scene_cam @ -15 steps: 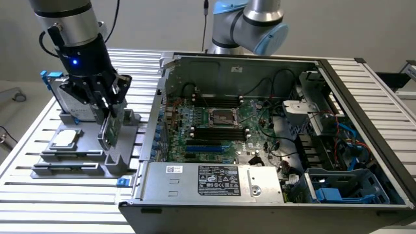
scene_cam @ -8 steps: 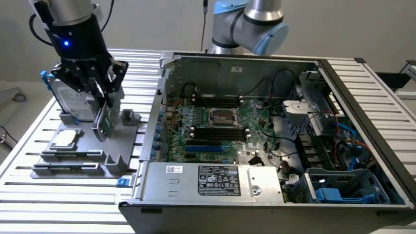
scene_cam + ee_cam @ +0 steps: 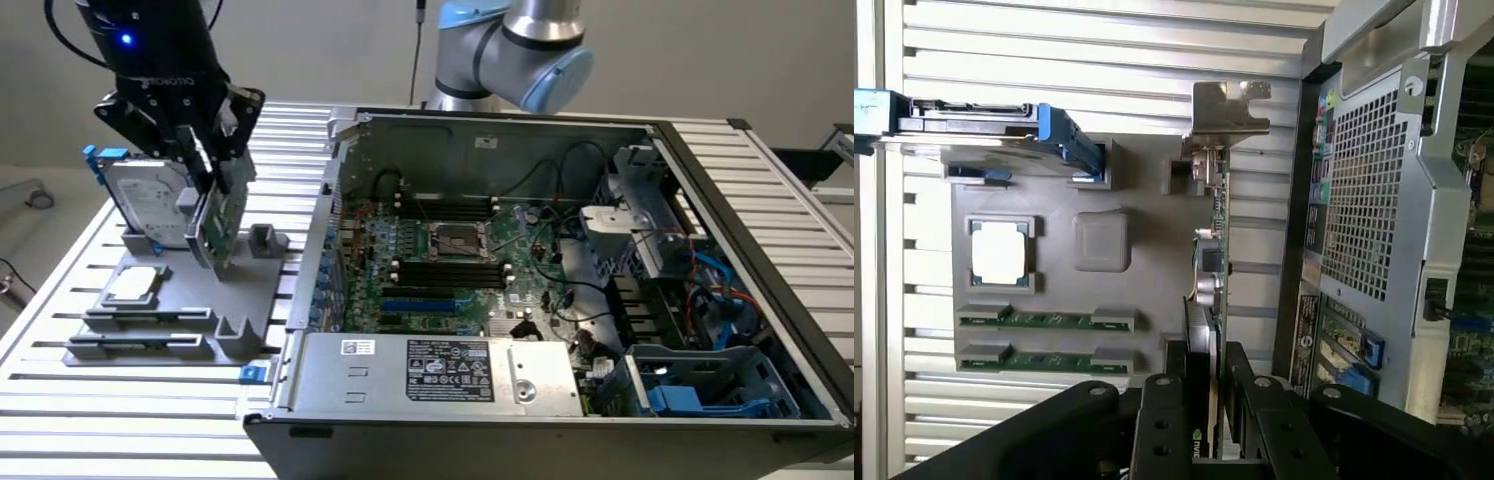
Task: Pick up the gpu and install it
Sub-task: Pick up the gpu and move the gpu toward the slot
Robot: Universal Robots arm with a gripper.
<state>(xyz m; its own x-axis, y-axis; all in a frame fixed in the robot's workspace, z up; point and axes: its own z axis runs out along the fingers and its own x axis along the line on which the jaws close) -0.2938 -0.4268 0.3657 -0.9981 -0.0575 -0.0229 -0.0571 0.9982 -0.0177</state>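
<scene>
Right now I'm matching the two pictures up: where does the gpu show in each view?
Exterior view: the flat green-and-black gpu card hangs on edge above the grey holder, at the exterior view's left, gripped by the tool.
Wrist view: the gpu card shows edge-on, beside the perforated case wall, in the tool.
Shared landmark: the small square silver chip in the holder.

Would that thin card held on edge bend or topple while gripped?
The gpu looks stiff: a flat circuit board with a shroud. Held on edge above the gray holder, it could tip if nudged sideways. Exposed parts suggest fragility.
</scene>
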